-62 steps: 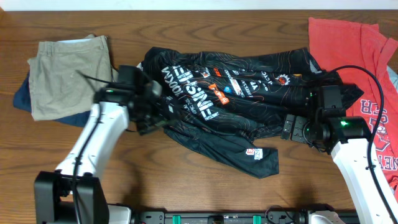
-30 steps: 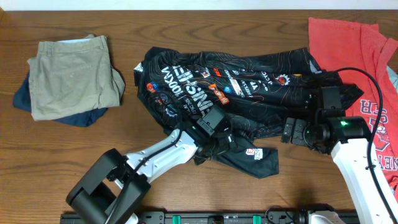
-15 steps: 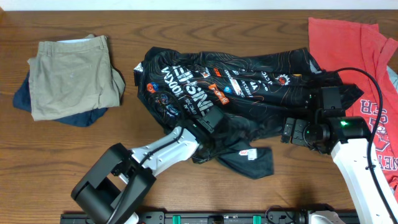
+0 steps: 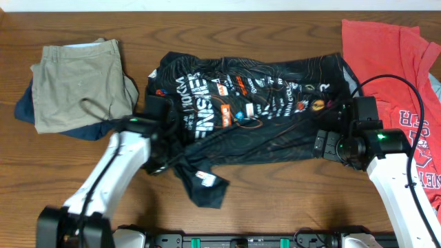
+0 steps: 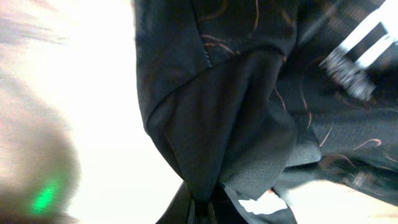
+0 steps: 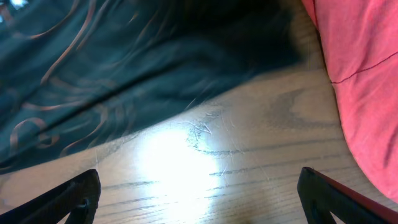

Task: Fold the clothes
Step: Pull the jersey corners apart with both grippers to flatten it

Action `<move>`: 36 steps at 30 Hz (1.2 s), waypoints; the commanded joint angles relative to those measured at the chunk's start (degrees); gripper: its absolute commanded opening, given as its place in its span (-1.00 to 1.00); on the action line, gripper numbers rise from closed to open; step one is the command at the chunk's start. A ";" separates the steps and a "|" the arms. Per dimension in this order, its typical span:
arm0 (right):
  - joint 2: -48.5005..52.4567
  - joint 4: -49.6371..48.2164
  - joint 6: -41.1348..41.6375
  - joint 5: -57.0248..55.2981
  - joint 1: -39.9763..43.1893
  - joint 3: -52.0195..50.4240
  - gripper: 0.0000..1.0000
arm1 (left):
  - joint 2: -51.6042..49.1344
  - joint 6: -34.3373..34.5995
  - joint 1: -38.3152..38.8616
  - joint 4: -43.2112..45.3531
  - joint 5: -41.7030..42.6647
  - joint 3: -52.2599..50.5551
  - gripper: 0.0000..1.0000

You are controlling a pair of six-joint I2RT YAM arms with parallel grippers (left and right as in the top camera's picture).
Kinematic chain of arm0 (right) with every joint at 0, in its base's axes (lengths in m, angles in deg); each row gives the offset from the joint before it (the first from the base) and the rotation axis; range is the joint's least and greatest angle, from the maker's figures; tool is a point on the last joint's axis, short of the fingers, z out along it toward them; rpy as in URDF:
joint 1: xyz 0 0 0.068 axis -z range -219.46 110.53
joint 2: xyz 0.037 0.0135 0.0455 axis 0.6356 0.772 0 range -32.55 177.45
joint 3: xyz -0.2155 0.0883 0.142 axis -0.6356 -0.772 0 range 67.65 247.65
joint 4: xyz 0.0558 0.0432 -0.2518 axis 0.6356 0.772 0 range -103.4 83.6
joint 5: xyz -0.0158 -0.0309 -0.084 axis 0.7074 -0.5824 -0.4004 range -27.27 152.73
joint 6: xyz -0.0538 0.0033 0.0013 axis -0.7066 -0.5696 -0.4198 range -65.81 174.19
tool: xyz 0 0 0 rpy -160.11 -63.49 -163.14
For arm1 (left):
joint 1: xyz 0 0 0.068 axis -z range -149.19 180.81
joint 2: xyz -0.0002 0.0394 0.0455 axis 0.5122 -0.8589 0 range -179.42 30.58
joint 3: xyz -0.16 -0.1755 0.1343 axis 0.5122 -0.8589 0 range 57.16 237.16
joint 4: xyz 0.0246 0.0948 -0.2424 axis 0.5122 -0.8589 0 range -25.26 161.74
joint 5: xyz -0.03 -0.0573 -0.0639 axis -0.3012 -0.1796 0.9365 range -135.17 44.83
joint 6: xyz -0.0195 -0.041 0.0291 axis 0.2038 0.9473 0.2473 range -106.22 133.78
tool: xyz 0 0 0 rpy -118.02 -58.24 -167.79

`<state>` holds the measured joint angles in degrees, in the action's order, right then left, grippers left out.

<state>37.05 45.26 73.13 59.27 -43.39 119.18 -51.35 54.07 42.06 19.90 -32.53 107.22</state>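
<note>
As the thin black printed jersey (image 4: 275,117) has been pulled flatter by the left tool (image 4: 165,160) clenched on it, folding is judged nearer, the right tool (image 4: 322,145) released.

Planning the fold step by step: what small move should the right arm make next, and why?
Probably ease the right gripper forward to the edge of the jersey and close: its jaws stand open over bare table, the black hem just ahead, while the left gripper pinches the fabric on the other side.
</note>
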 commanded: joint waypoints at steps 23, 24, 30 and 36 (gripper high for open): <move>8.22 -4.79 11.17 -1.51 1.36 -1.81 0.98 | 1.66 -4.70 -2.38 -4.90 -1.36 -3.26 -0.85; 9.38 -5.31 11.72 -1.73 1.42 -1.81 0.98 | 1.66 -4.70 -2.38 -4.87 -1.36 -3.52 -0.85; 15.98 -7.91 14.51 -2.75 4.09 -1.81 0.99 | 1.66 -4.72 -2.38 -4.85 -1.38 -3.78 -0.85; 19.47 -11.15 14.49 -3.23 8.96 -1.81 0.96 | 1.66 -4.70 -2.38 -4.24 -1.38 -3.78 -0.84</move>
<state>55.83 34.35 86.11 57.50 -36.50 117.76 -49.71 49.90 39.57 15.66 -33.16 103.79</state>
